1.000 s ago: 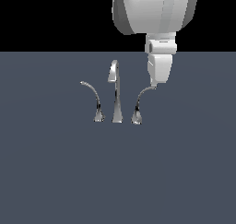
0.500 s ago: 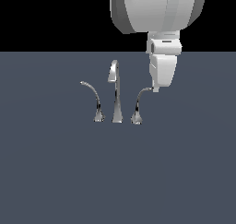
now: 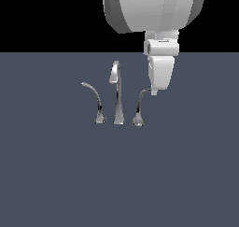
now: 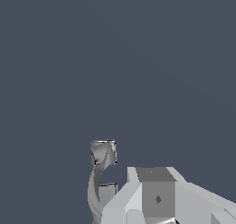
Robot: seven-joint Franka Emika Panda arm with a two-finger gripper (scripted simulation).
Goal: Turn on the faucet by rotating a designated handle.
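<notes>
Hand (image 3: 153,91) lower now — against handle (image 3: 139,107).

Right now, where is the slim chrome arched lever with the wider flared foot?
In the exterior view, the slim chrome arched lever stands just right of the tall chrome spout, its upper tip at the white gripper.

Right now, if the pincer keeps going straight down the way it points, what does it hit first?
Probably the tip of the slim chrome arched handle, right beside the pincer; depth is unclear, so it might pass alongside.
</notes>
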